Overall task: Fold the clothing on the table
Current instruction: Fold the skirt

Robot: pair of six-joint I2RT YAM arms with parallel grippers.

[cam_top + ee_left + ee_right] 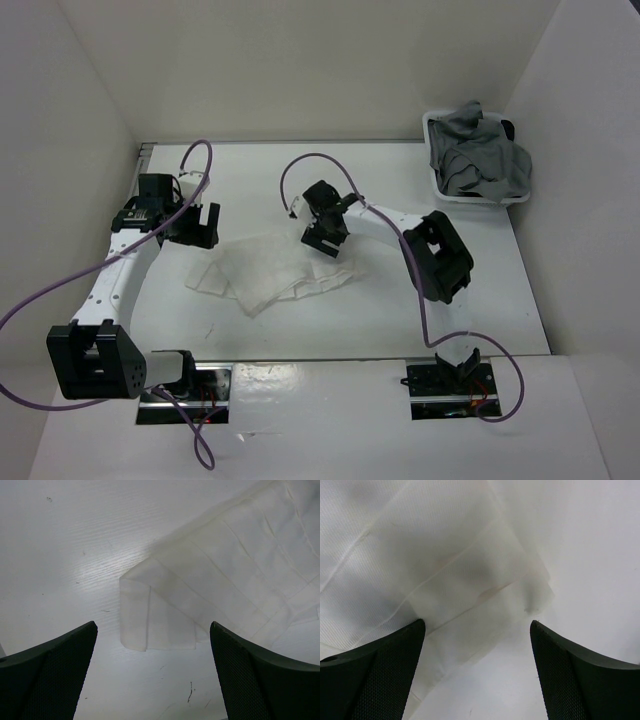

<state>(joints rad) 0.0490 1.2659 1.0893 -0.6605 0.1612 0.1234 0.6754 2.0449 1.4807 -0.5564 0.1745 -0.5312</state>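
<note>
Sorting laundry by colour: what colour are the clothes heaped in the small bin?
The garments are grey; the top external view shows them best.

I found no legible text, label, brand, number or sign in any of my three views.

Left tool (203,230), right tool (326,243) — jaws spread wide.
</note>
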